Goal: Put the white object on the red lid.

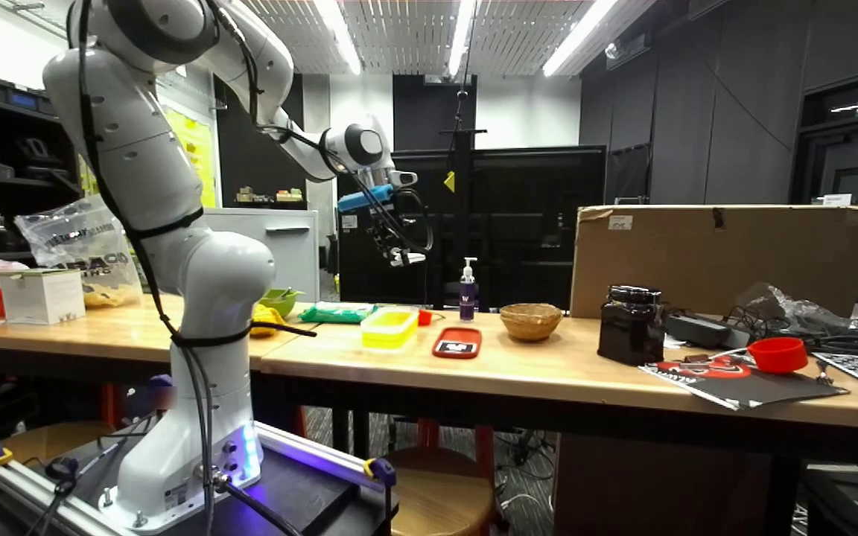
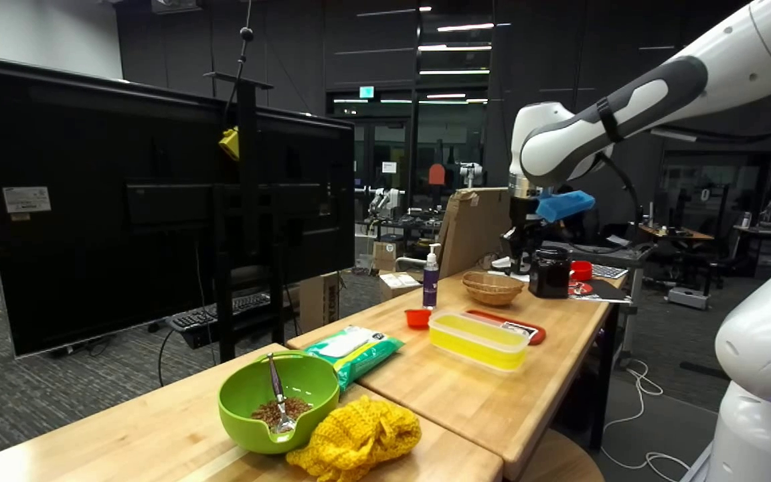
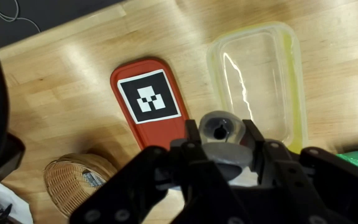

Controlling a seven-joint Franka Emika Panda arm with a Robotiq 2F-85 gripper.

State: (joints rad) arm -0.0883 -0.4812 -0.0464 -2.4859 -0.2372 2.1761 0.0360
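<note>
Right, the claw (image 3: pixel 223 129) is hanging well above the counter (image 1: pixel 526 365), and its two fingers (image 3: pixel 193 132) are clamping a white plastic piece (image 3: pixel 224 151). They are squeezing from both sides, probably so the piece is not dropping. The red lid (image 3: pixel 160 130) is lying flat, with its black-and-white square (image 3: pixel 149 96) facing up at the end nearer the counter's edge on the robot's side. I'm guessing the flat lid is making an easy spot for the piece. A yellow tub (image 3: pixel 295 93) is sitting just beside the lid, and a wicker basket (image 1: pixel 531 327) is standing on the other side, nearer the counter's far edge.

In the wrist view, the claw is hiding the lid's other end and a bit of the tub. In an exterior view, the tub (image 2: pixel 479 351) is also covering some of the lid. In an exterior view, the piece (image 1: pixel 408 257) is showing only as a little white bit, so I'm not managing to tell what it is.
</note>
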